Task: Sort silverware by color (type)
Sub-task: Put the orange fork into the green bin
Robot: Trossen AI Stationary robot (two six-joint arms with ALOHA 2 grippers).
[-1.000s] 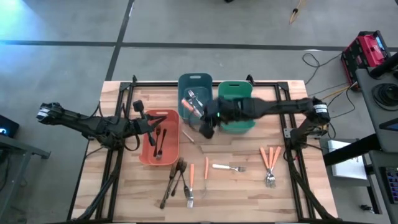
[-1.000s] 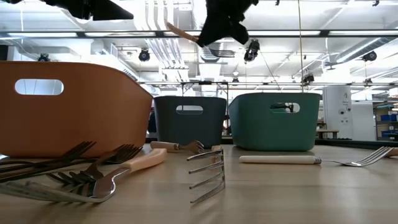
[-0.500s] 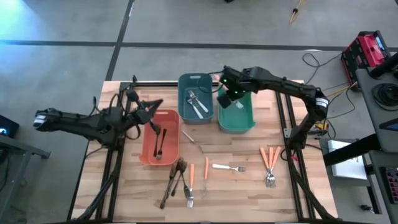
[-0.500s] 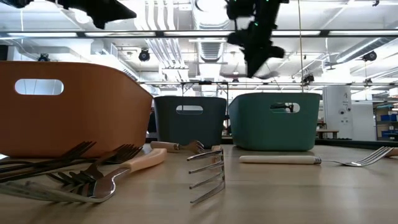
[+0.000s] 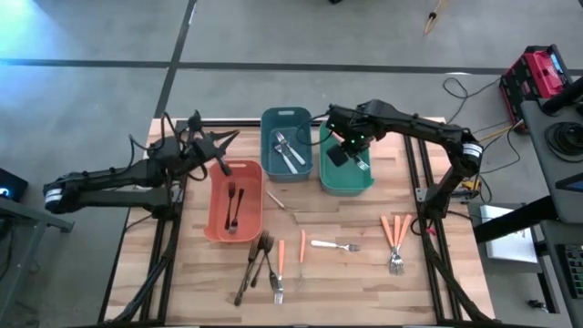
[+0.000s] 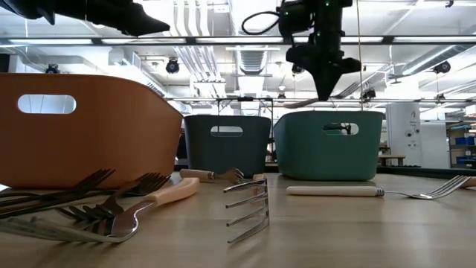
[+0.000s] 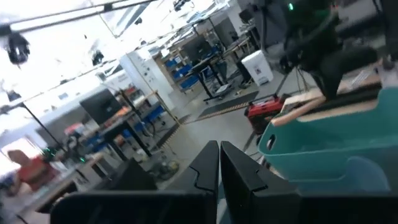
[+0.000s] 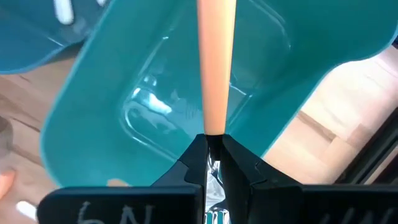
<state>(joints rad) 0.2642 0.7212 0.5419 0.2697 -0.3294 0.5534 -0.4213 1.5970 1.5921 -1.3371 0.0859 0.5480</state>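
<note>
- Right gripper (image 8: 212, 163) hung over the green plastic bin (image 5: 345, 173), its fingers pinched on an orange-handled silver fork (image 8: 216, 68).
- Left gripper (image 7: 219, 163) sat closed and empty beyond the salmon plastic bin (image 5: 233, 202), which held dark bronze forks (image 5: 232, 202).
- Remaining silverware lay on the wooden table (image 5: 346, 282) and in the blue bin.
- No writing was readable.

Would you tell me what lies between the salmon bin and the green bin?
The blue bin, holding shiny silver utensils, lies between the salmon bin and the green bin, per the high view.
</note>
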